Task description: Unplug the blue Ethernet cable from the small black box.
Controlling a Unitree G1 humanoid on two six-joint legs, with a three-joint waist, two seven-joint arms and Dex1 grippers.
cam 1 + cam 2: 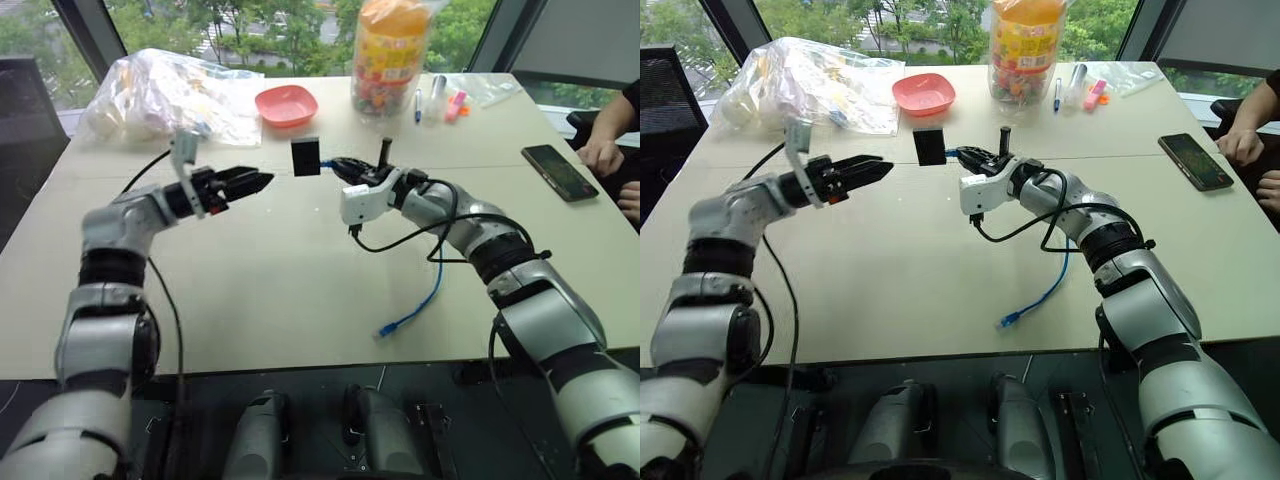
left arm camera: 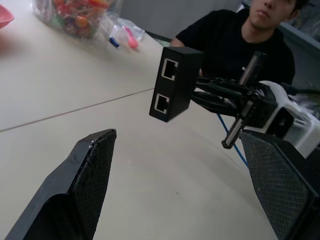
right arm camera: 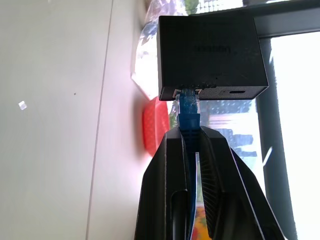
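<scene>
R gripper (image 3: 187,145) pinched tight on blue cable (image 3: 189,112) just behind its plug, plug still seated in black box (image 1: 306,156). Box hangs off the cable end, up off the table (image 1: 280,290), between both grippers. L gripper (image 1: 262,181) wide apart, holding nothing, near the box, pointing at it. Rest of cable droops to table, free plug (image 1: 386,329) near front edge.
</scene>
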